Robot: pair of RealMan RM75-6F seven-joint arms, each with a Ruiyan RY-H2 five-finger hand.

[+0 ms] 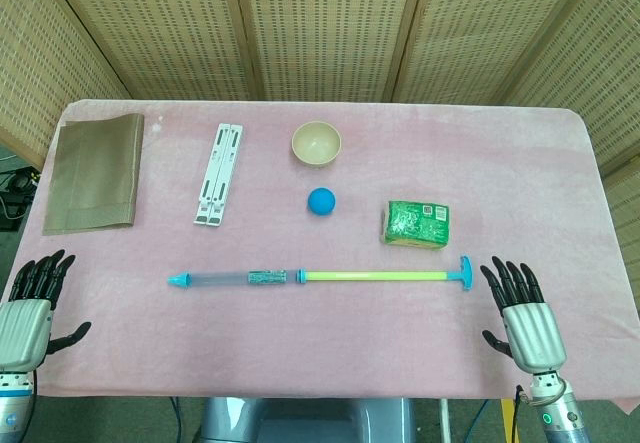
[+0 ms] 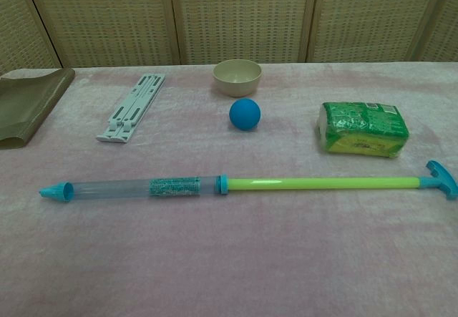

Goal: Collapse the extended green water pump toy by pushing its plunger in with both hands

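The water pump toy [image 1: 320,277] lies fully extended across the pink table, left to right. Its clear barrel [image 2: 136,187] ends in a teal nozzle [image 2: 54,192] on the left. A yellow-green plunger rod [image 2: 322,183] runs right to a teal T-handle [image 1: 465,272] [image 2: 444,178]. My left hand [image 1: 30,308] hovers open at the table's front left corner, well left of the nozzle. At the front right, my right hand [image 1: 520,313] is open with fingers spread, just right of the T-handle and not touching it. The chest view shows neither hand.
A blue ball [image 1: 321,201], a beige bowl [image 1: 316,143] and a green packet [image 1: 416,223] sit behind the pump. A white folding stand [image 1: 218,173] and a folded brown cloth [image 1: 92,171] lie at the back left. The pink cloth covers the table [image 1: 330,353].
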